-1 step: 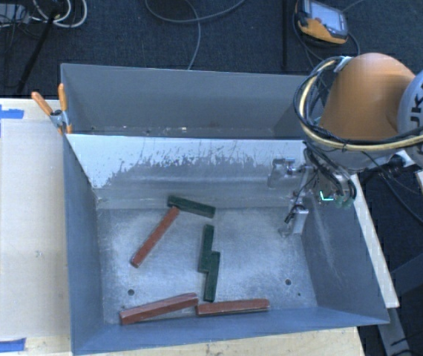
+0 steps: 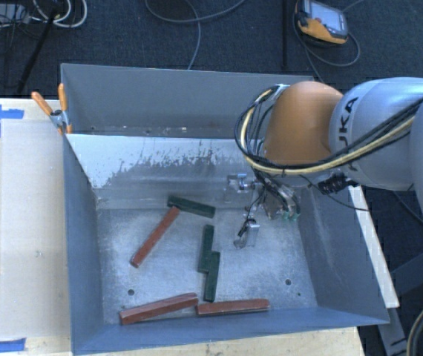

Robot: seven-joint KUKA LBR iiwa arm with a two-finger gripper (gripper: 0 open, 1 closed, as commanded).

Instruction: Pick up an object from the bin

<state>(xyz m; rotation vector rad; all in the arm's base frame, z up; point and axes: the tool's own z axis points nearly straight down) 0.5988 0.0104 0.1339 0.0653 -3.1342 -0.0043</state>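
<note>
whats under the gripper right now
Bare grey floor of the bin shows below the gripper; the nearest dark green stick lies apart, beside it. The arm's orange cover hides the bin corner behind it.

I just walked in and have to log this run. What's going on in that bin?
A KUKA arm reaches in from the right. Its gripper hangs low over bare floor in the right half of the grey bin. The nearest thing is an upright dark green bar just to its left. A slanted red-brown bar lies further left, and a near-wall red-brown bar lies below. All the bars seen rest on the floor, so nothing is picked yet.
</note>
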